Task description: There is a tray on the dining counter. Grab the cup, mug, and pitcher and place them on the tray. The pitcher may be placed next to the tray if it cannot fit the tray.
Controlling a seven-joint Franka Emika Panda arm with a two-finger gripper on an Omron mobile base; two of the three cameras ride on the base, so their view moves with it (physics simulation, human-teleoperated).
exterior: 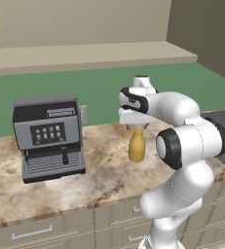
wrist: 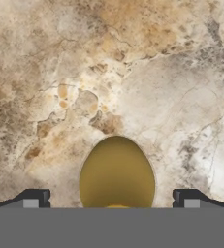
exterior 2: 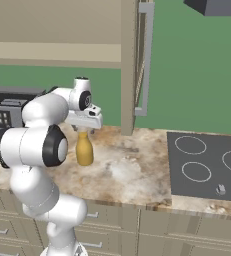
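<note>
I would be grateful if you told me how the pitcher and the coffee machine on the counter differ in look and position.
The pitcher is yellow-orange and bottle-shaped with a narrow neck; the coffee machine is grey-black and boxy. The pitcher is slimmer and shorter than the machine. The open gripper hangs over the pitcher's neck, jaws either side; nothing hangs over the machine, off to the left. Both stand upright on the marbled counter.

Marbled counter (cream drawers) bears pitcher, coffee machine.
</note>
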